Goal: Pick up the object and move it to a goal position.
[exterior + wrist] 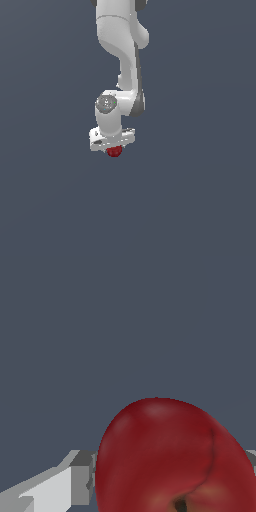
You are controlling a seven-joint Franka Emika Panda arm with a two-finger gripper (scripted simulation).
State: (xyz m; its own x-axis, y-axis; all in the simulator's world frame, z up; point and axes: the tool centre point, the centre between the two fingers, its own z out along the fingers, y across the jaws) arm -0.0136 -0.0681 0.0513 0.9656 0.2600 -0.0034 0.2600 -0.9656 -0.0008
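Note:
The object (114, 152) is a small dark-red roundish apple tucked right under the white hand of my gripper (113, 147), near the middle of the exterior view. In the wrist view the object (170, 456) looks large, with a crease and a dark dimple on its lumpy surface. It sits between the fingers (75, 476); one grey pad presses its side, and a sliver of the other pad shows at the opposite side. My gripper (172, 476) is shut on the object. The fingertips are hidden in the exterior view.
A plain dark blue-grey surface fills both views around the arm (125, 60). No other objects, containers or edges show.

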